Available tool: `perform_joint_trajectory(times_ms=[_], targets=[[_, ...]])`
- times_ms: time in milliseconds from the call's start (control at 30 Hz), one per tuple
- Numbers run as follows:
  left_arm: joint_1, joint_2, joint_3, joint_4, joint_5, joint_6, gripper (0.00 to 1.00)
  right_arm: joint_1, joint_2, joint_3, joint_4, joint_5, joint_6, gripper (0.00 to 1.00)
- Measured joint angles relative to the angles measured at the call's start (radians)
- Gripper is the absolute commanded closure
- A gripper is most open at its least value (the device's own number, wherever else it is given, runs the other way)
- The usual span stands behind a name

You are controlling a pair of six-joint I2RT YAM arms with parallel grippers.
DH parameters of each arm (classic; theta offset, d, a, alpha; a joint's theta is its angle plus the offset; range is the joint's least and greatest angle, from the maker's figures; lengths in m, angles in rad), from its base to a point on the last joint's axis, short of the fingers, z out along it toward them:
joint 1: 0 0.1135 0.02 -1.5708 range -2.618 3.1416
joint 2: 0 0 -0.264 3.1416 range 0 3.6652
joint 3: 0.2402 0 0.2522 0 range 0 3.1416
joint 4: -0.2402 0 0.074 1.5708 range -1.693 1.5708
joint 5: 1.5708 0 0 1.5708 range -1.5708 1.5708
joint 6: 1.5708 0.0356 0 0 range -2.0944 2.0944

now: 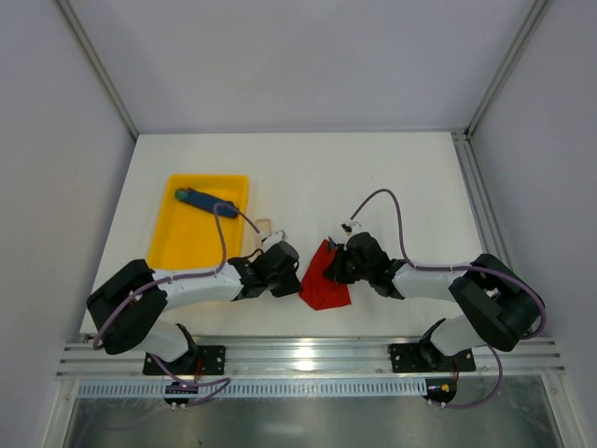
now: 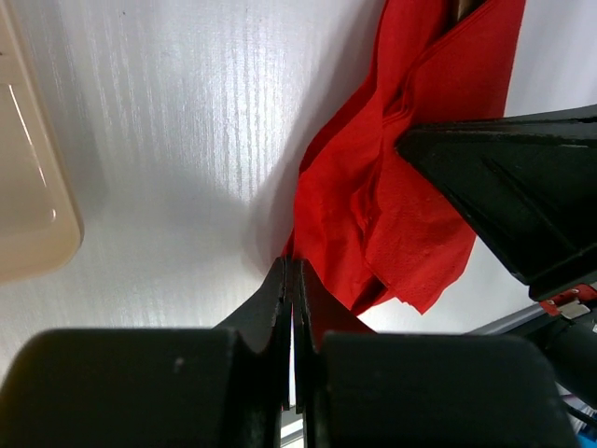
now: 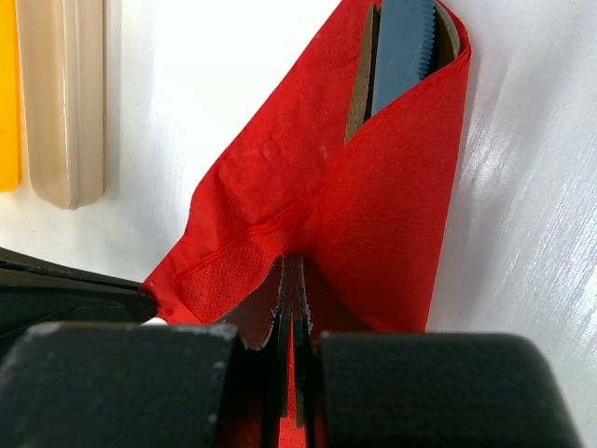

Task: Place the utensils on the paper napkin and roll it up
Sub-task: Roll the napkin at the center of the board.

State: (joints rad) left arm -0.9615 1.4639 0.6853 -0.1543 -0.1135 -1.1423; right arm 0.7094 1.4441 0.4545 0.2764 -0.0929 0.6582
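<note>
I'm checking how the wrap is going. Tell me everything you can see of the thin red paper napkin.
The thin red paper napkin is creased, embossed along one edge, and folded into a loose cone lying on the white table between the arms. Its open end shows a brown wooden piece and a grey serrated blade tucked inside. The right gripper is shut on its fold; the left gripper pinches a corner.

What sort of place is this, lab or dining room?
Likely a lab robot cell: white table boxed in by wall panels and aluminium frame posts, mounting rail along the near edge, staged yellow tray.
</note>
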Motion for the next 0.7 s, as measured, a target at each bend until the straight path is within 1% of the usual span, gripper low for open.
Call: perform_joint_trajectory(times_ms=[267, 700], targets=[[-0.007, -0.03, 0.033, -0.035, -0.017, 0.029, 1.0, 0.0, -0.006, 0.0, -0.007, 0.0, 0.002, 0.96], [-0.024, -0.008, 0.106, -0.019, -0.003, 0.082, 1.0, 0.0, -0.015, 0.0, -0.023, 0.0, 0.003, 0.96]])
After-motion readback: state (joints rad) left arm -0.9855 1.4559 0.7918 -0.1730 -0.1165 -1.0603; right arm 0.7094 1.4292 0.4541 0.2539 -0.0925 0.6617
